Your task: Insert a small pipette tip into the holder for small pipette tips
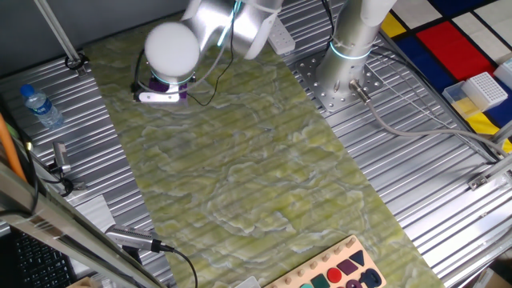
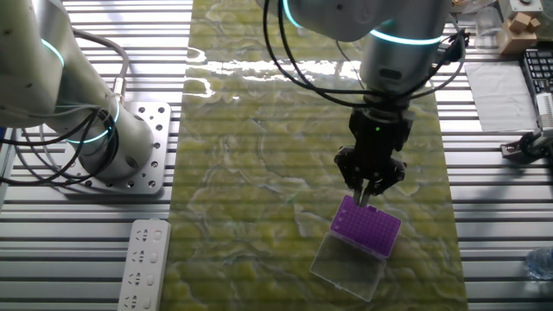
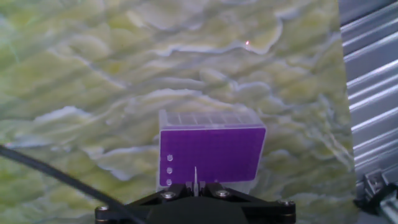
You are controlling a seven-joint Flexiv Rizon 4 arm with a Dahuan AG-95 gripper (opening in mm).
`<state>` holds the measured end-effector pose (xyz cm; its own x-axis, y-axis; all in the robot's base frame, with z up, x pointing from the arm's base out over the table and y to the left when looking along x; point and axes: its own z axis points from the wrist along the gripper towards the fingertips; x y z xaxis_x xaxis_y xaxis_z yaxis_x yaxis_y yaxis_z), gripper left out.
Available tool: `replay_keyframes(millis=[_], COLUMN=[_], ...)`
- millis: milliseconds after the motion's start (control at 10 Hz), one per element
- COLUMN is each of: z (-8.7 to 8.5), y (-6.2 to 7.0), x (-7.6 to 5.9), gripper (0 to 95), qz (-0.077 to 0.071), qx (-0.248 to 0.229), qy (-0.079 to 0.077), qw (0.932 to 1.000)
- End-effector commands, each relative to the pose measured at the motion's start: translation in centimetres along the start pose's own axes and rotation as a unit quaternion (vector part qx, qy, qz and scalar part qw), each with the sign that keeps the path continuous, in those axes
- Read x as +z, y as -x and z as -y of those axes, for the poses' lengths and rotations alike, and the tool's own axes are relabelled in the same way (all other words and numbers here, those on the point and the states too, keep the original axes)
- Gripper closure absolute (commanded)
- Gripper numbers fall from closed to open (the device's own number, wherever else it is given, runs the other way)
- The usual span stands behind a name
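Observation:
The small purple tip holder (image 2: 370, 227) lies on the green mat with its clear box body beneath it. It also shows in the hand view (image 3: 211, 154), with a few white tips seated along its left edge. My gripper (image 2: 365, 195) hangs just above the holder's near-left edge, shut on a thin white pipette tip (image 3: 195, 178) that points down at the purple top. In the first fixed view the arm hides most of the holder (image 1: 172, 90).
A white gridded rack with yellow base (image 1: 483, 90) stands at the far right. A water bottle (image 1: 40, 107) lies at the left. A colourful shape board (image 1: 340, 272) sits at the mat's front edge. A white power strip (image 2: 143, 263) lies by the arm base.

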<state>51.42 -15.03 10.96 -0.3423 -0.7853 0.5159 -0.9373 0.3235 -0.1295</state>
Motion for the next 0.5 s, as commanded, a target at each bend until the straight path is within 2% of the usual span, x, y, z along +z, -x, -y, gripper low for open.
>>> replay_keyframes(millis=[100,400,500], z=[-0.7,-1.2,-1.2], y=[-0.1,0.4,0.5], x=[0.4,1.2,1.5], gripper=[95.0,95.0,95.0], qz=[0.004,-0.001,-0.011], qx=[-0.02,-0.038,-0.054], qy=[-0.007,-0.009,-0.013], qw=[0.9998,0.9993,0.9984])
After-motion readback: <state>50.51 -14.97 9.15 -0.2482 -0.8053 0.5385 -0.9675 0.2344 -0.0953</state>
